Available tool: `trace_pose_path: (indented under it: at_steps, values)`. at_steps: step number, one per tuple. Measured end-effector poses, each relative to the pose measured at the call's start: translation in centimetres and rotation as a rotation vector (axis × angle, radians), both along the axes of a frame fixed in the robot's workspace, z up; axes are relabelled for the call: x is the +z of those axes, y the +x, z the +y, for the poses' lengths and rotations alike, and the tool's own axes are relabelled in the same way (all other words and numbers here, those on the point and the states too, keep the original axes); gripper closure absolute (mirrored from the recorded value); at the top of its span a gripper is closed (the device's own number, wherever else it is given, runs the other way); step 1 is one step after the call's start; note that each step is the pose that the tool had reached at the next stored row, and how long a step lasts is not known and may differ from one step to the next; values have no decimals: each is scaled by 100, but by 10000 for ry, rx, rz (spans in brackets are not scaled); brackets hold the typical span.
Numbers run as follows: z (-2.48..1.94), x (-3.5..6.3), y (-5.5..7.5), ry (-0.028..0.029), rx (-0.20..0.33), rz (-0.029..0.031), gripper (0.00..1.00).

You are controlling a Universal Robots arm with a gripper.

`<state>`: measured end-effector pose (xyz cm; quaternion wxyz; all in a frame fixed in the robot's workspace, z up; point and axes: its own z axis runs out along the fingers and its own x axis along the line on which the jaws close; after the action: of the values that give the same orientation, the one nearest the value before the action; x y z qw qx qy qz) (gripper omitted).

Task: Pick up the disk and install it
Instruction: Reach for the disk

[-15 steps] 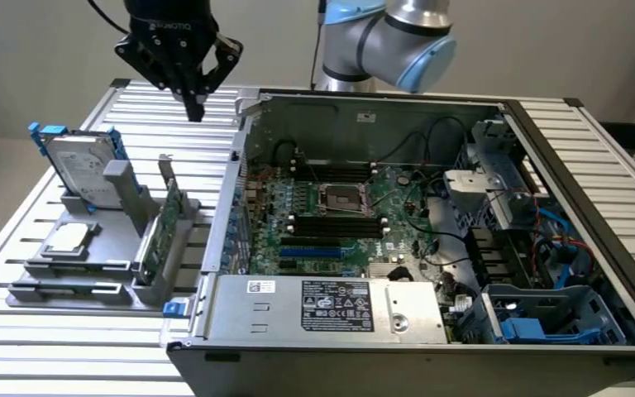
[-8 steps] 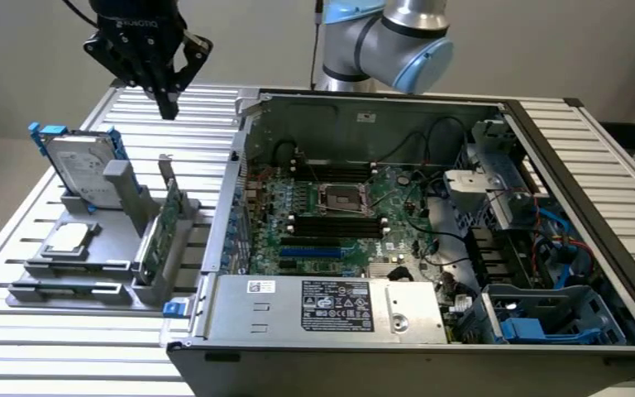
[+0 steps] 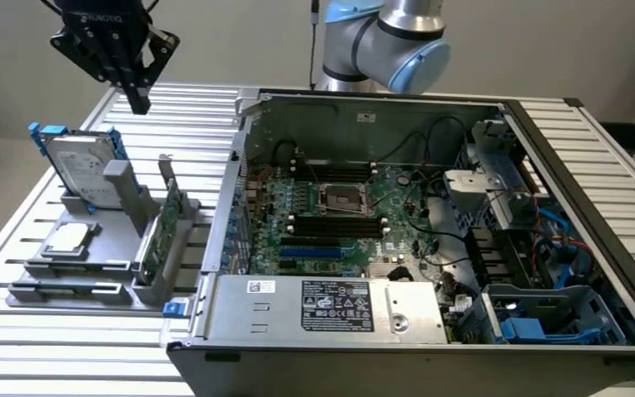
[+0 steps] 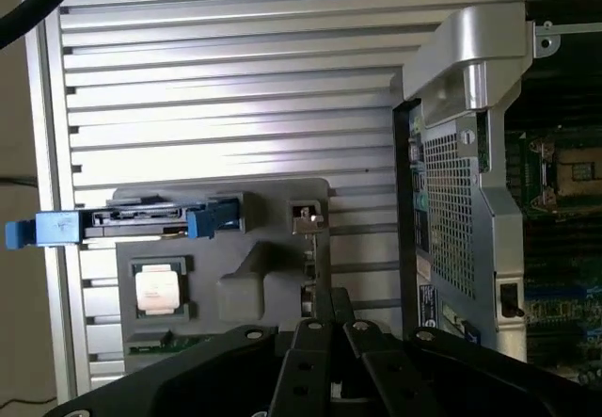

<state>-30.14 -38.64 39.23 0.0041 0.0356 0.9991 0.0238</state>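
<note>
High over the slatted aluminium table (image 3: 185,103), the robot arm (image 3: 389,41) is dangling its black gripper (image 3: 139,106) with both fingers pressed together and nothing between them, the tips pointing straight down. The disk (image 3: 80,169), a silver-grey drive with a white label in a bright blue carrier frame, is standing upright on its edge in a slot at the far end of a grey fixture (image 3: 86,265). It is sitting below the gripper and slightly toward the exterior view's left, well apart from the fingertips. Nearer the camera, a square silver processor chip (image 3: 66,240) is lying flat in its own recess of the fixture. A green circuit card (image 3: 163,236) is standing on edge along the fixture's side closest to the open computer case (image 3: 406,223). The case is lying on its side at the exterior view's right, exposing its motherboard (image 3: 334,211). In the wrist view, the closed fingers are hovering over the fixture. The disk is showing edge-on just beside the chip, its blue frame jutting out at both ends.
</note>
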Motion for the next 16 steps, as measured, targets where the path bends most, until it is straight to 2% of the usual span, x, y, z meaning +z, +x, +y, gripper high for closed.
trace_pose_path:
  at_steps: [5, 16]
  values:
    - [57, -1, -229, 0, 1, 0, 89]
    - [140, -9, -730, -6, 1, 1, 89]
